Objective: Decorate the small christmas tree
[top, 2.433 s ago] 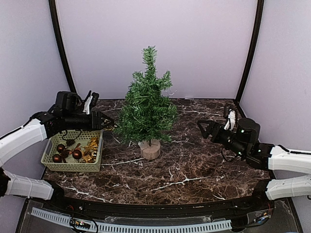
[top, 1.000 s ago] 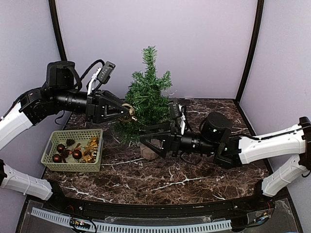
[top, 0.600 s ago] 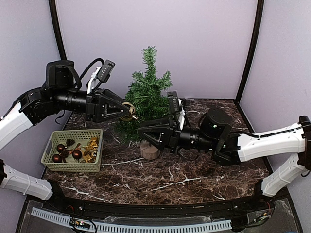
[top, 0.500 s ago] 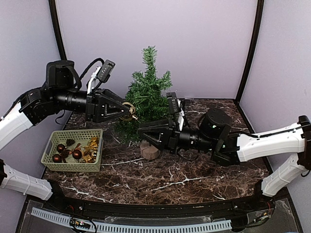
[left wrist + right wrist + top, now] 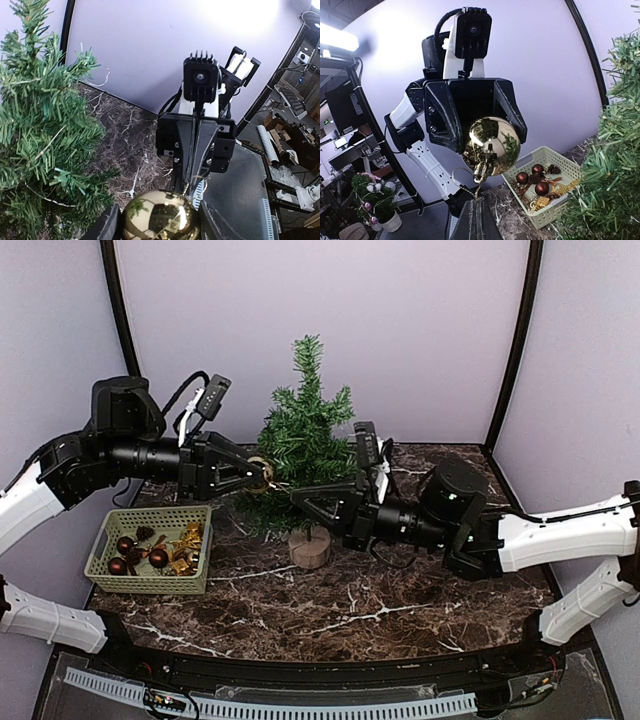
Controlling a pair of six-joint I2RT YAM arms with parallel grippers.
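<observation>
Marble tabletop (image 5: pixel 400 580): our bristly green fir (image 5: pixel 303 455) is bare; left gripper (image 5: pixel 258 472) clamps round gold bauble (image 5: pixel 491 145), right gripper (image 5: pixel 296 497) pinches its gold thread (image 5: pixel 477 189).

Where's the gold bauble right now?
In the top view, the gold bauble sits left of centre, clamped in the left gripper beside the small christmas tree, with the right gripper pinching its hanging loop.

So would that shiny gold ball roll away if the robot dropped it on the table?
Probably yes: the gold ball looks perfectly round and smooth, so it should roll. Its mirror shine suggests a thin, light shell that might crack. Its thin cord looks floppy, curling loosely under the ball.
</observation>
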